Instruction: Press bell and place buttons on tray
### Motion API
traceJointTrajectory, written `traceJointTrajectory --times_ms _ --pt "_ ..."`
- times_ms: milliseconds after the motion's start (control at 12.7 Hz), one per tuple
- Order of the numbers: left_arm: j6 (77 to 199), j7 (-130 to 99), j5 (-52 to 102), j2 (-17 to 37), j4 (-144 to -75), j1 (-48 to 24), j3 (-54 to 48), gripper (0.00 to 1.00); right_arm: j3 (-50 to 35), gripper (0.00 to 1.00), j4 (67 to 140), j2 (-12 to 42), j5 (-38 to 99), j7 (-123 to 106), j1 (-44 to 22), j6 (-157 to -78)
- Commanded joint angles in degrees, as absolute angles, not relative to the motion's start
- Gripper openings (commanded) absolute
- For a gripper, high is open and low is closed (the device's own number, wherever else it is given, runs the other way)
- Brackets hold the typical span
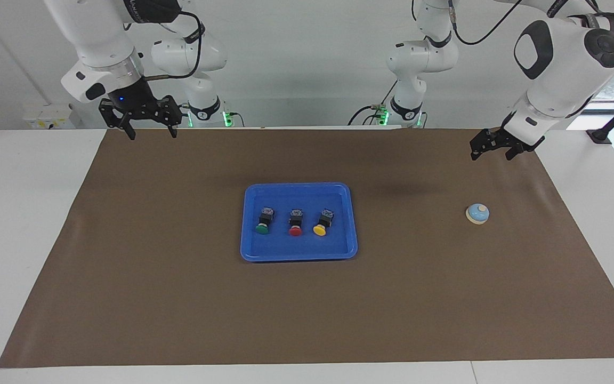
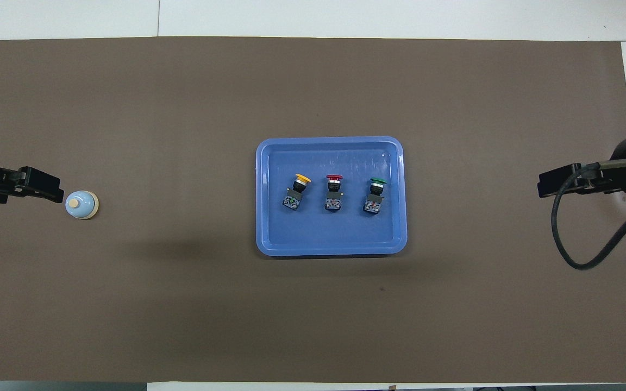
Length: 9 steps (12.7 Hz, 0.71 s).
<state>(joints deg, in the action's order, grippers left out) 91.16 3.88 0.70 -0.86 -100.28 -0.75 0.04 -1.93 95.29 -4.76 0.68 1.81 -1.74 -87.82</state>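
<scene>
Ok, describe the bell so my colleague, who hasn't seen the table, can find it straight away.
Start at the blue tray in the middle of the brown mat; its three buttons lie in a row. Move along the mat toward the left arm's end: the bell sits there alone, a small light-blue dome with a cream base and knob.

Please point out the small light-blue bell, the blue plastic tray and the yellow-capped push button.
Small light-blue dome bell (image 1: 477, 213), facing view: on its blue top.
Shallow blue plastic rectangular tray (image 2: 330, 239), overhead view: bare floor nearer the robots.
Yellow-capped black push button (image 2: 302, 178), overhead view: on its yellow cap.
</scene>
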Motion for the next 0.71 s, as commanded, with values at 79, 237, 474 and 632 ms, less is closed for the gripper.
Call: traceJointTrajectory --times_ms 79,237,474,632 --pt "89.6 3.1 -0.1 1.0 -96.4 -1.8 0.6 1.00 -2.4 1.00 96.1 -5.7 1.0 0.5 -0.8 -87.8" --pt "89.8 3.1 -0.1 0.9 -96.5 -1.8 0.6 1.00 -2.4 1.00 96.1 -5.7 1.0 0.5 -0.8 -87.8" --pt "89.7 3.1 0.0 0.8 -96.3 -1.8 0.6 1.00 -2.4 1.00 96.1 -5.7 1.0 0.5 -0.8 -87.8" --pt "89.7 3.1 0.0 0.8 -96.4 -1.8 0.6 1.00 -2.4 1.00 96.1 -5.7 1.0 0.5 -0.8 -87.8"
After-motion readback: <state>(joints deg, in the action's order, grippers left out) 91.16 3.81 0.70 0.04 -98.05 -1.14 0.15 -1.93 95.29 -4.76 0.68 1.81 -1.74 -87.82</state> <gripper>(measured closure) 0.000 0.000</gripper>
